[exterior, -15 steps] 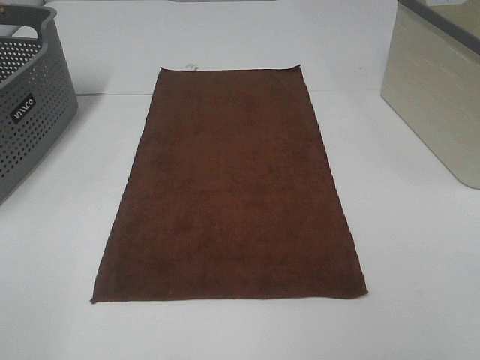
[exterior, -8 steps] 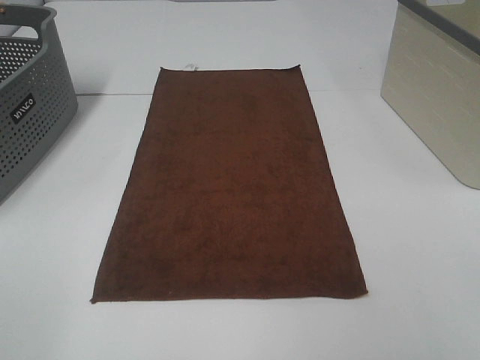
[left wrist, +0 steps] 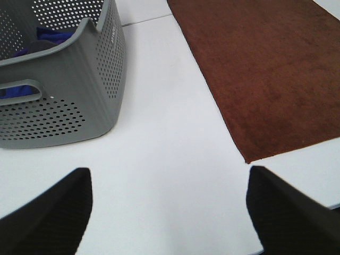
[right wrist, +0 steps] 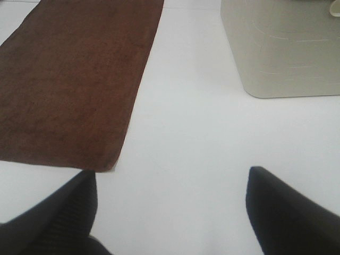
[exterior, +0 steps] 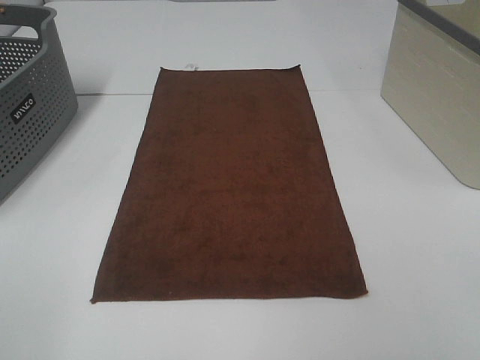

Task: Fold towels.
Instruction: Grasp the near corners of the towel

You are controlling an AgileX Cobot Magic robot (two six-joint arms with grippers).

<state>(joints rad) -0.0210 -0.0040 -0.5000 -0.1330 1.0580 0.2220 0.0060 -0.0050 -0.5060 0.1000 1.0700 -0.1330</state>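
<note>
One dark reddish-brown towel lies flat and fully spread on the white table, its long side running away from the camera, with a small white tag at the far short edge. Neither arm shows in the exterior high view. In the left wrist view my left gripper stands open over bare table, short of the towel's near left corner. In the right wrist view my right gripper is open too, with the towel's near right corner just beyond one finger. Nothing is held.
A grey perforated basket stands at the left; it holds blue cloth. A beige bin stands at the right. White table runs along both sides of the towel.
</note>
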